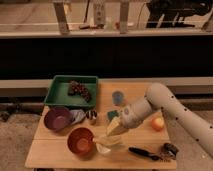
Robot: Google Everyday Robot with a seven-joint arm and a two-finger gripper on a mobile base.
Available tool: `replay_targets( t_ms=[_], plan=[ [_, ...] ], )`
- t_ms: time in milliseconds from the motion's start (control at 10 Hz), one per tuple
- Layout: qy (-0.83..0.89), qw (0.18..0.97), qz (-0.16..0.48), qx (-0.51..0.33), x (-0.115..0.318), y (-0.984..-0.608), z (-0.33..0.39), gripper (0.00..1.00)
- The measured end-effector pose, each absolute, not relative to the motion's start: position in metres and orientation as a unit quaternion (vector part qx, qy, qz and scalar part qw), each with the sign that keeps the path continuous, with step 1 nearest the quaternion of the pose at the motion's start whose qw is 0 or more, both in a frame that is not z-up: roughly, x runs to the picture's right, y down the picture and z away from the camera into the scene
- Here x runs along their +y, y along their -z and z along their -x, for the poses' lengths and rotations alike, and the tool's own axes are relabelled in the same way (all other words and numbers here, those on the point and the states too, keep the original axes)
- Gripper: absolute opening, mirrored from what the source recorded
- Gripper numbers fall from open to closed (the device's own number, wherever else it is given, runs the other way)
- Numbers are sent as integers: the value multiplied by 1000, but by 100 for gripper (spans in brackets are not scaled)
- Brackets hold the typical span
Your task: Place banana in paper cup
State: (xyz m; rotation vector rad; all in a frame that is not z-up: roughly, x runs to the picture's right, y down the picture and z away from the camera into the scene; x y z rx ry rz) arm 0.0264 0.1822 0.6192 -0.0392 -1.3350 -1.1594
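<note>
The small whitish paper cup stands near the table's front edge, just right of the red-orange bowl. The pale-yellow banana is over the cup's top, sticking out to the right. My gripper reaches down from the right, its tip directly above the cup. I cannot make out whether it touches the banana. The arm comes in from the right over the table.
A purple bowl sits left of the cup and a green tray with dark grapes at the back left. A blue cup, an orange fruit, a black tool and a small metal piece lie around.
</note>
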Motion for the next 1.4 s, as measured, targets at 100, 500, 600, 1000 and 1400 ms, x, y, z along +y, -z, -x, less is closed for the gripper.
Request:
replay_targets(
  t_ms=[100,500,600,1000,1400],
  plan=[
    [507,634,21,-584,184,-621,-26,0],
    [506,640,35,-577,187,-627,-24,4],
    [505,647,34,-570,186,-628,-25,11],
    [499,668,41,-551,184,-631,-27,51],
    [502,676,54,-536,181,-636,-24,80]
  ],
)
